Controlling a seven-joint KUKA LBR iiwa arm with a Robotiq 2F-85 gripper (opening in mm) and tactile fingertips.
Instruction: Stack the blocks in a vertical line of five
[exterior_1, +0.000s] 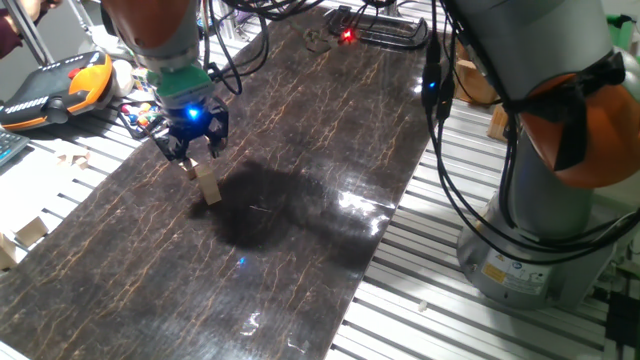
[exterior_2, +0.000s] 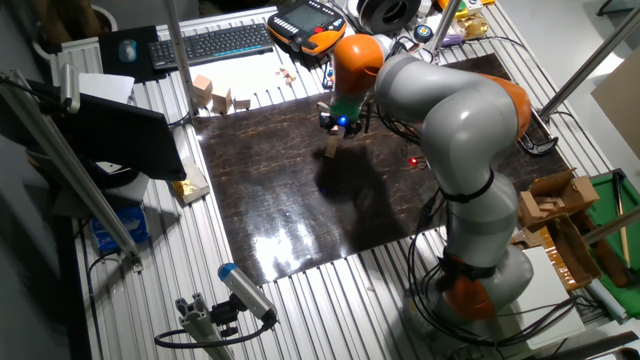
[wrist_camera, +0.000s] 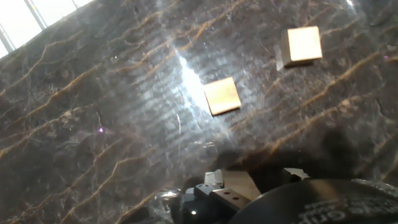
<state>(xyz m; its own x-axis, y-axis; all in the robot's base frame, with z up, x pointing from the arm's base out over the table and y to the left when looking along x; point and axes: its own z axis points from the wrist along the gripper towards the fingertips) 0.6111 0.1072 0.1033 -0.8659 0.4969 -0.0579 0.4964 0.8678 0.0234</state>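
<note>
My gripper (exterior_1: 190, 152) hangs low over the left part of the dark marbled table (exterior_1: 300, 150). It is partly open and closing, above a small tan block (wrist_camera: 240, 183), which shows between the fingers in the hand view and under the fingertips. Just right of it stands a short column of blocks (exterior_1: 208, 187); its height is hard to tell. Ahead of the fingers, the hand view has two tan block tops: one block (wrist_camera: 222, 96) in the middle and another block (wrist_camera: 303, 45) at upper right. The other fixed view has the gripper (exterior_2: 339, 127) above a block (exterior_2: 330, 150).
An orange teach pendant (exterior_1: 60, 85) and a multicoloured cube (exterior_1: 140, 115) lie off the table's far left corner. Larger wooden pieces (exterior_2: 212, 95) sit on the slatted bench near a keyboard (exterior_2: 215, 42). The arm's base (exterior_1: 530, 250) stands to the right, with cables hanging.
</note>
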